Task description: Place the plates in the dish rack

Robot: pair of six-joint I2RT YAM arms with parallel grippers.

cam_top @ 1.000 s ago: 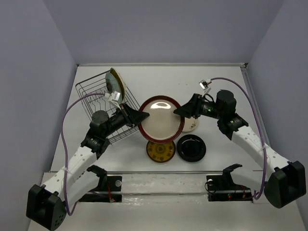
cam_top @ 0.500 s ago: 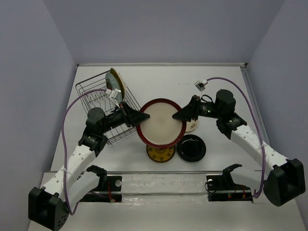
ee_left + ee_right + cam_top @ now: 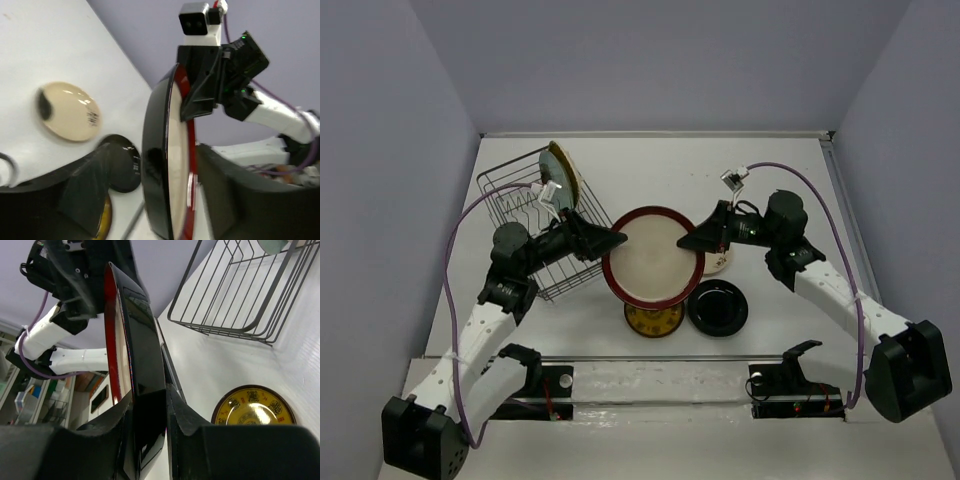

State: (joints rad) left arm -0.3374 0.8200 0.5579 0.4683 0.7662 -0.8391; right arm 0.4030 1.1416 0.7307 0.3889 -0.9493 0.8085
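Red-rimmed plate [image 3: 653, 265] clamped by right hand, left hand open around its rim; seemingly two plates [image 3: 561, 172] racked, three lying flat.

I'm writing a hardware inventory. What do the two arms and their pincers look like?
Both match: the left arm and right arm have white links, black joints and bulky black bases. The left pincer and right pincer are black wedges, each with a small white camera box and a looping purple cable.

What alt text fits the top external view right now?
Left claw opens around and right claw pinches opposite rims of the red-rimmed cream plate, beside the wire dish rack; a yellow plate and black plate lie flat.
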